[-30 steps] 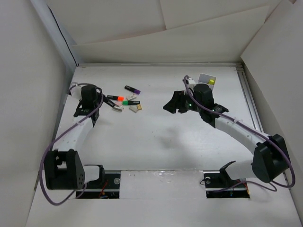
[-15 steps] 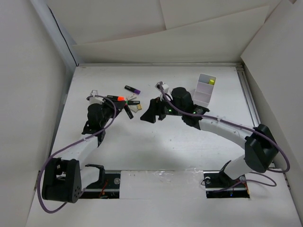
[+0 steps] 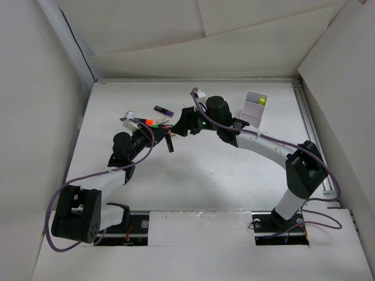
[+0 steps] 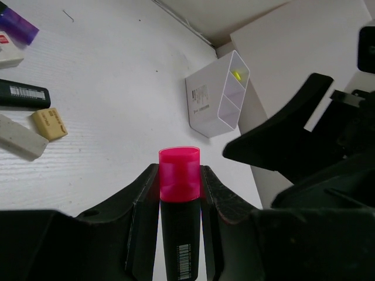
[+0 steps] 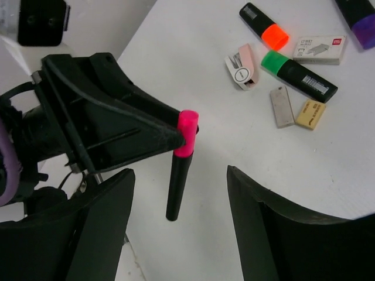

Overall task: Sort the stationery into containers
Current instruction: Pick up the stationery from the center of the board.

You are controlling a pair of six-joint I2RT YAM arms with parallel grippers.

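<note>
Pink marker [image 4: 179, 175] well inside table [image 3: 193, 181] edges

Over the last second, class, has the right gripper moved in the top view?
Yes. The right gripper has swung left, away from the white box, toward the loose stationery.

four markers: one pink marker [image 5: 177, 187], one orange marker [image 5: 263, 26], one green marker [image 5: 299, 73], one purple marker [image 5: 360, 17]. two erasers: one grey eraser [image 5: 282, 106], one tan eraser [image 5: 310, 114]. one small white carton [image 5: 319, 50]. one pink-and-white stapler-like piece [image 5: 241, 67]. one white box [image 3: 253, 114] with compartments, and one yellow piece [image 3: 261, 100] in it. two grippers: left gripper [image 4: 179, 175], right gripper [image 5: 179, 175].
</note>
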